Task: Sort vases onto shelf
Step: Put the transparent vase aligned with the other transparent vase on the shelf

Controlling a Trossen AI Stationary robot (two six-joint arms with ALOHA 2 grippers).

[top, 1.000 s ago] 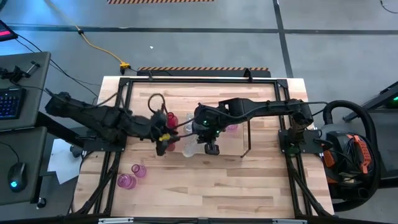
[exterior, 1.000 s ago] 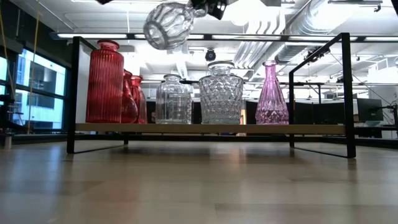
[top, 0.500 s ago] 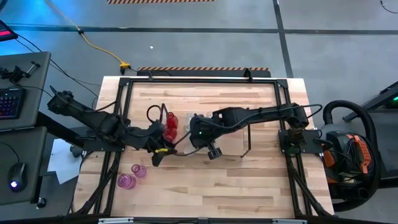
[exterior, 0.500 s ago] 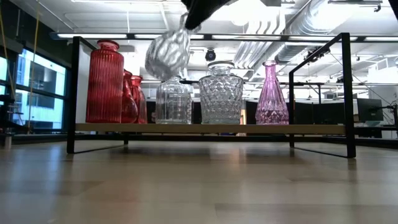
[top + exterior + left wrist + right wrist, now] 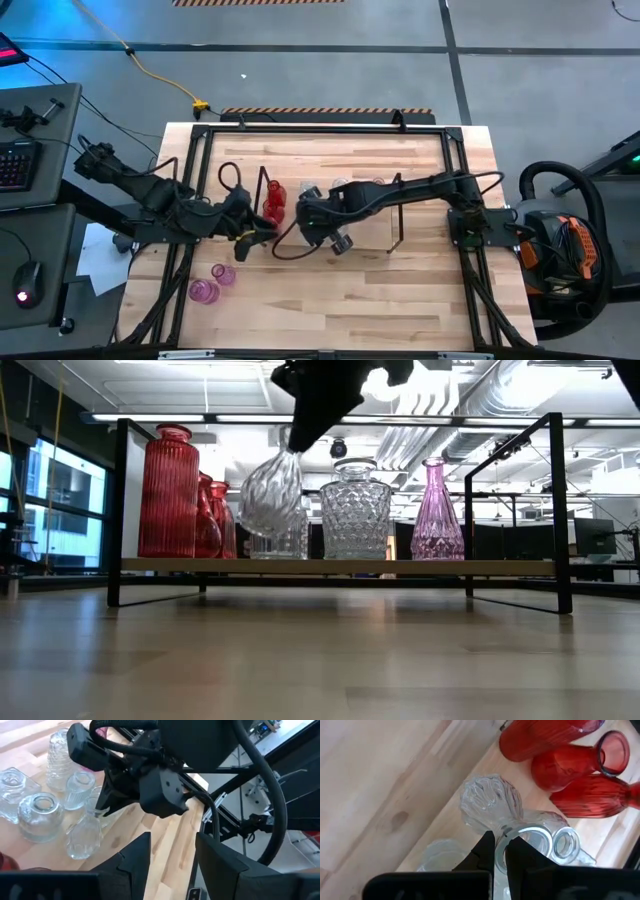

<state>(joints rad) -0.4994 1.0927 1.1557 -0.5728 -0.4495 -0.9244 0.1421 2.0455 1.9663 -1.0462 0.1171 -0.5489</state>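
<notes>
Above shelf (image 5: 330,566) front edge, right gripper (image 5: 499,851) pinches clear ribbed vase (image 5: 271,495) by rim, body hanging, presumably for lowering beside red vases (image 5: 183,495). Left gripper (image 5: 246,238) waits nearby, fingers apart, empty.

My table (image 5: 380,290) is a light wood butcher-block top with a black metal frame (image 5: 320,128) around its edges. The shelf (image 5: 340,566) sits around the middle of it, a wooden board with thin black wire ends. On the board I've got red vases (image 5: 168,492) at one end, clear vases (image 5: 354,510) mid-board, then a pink vase (image 5: 436,512). Two pink vases (image 5: 210,283) stand on the table near its front left corner.
</notes>
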